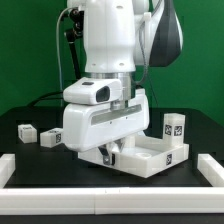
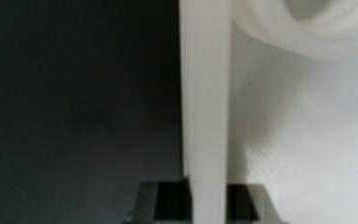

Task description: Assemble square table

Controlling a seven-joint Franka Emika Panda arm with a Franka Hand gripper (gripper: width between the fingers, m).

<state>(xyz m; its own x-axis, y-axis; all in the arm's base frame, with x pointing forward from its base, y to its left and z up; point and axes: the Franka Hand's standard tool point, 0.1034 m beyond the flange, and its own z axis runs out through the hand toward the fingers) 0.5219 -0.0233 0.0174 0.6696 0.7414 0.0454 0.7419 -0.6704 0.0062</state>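
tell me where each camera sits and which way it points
Exterior view: off the arm, a little above table height, facing the arm, its gripper, the tabletop and loose legs.
Wrist view: on the wrist, looking down past the fingers at the tabletop's rim between them.
Shared: gripper and tabletop.

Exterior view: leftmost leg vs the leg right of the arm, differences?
1. The leftmost leg sits out on the bare black table, well clear of the tabletop. The right leg stands close by the tabletop's rim.
2. The leftmost leg looks squat and small. The right leg looks taller and shows a larger tag face.

Shared: both are white, tagged and not held by the hand.
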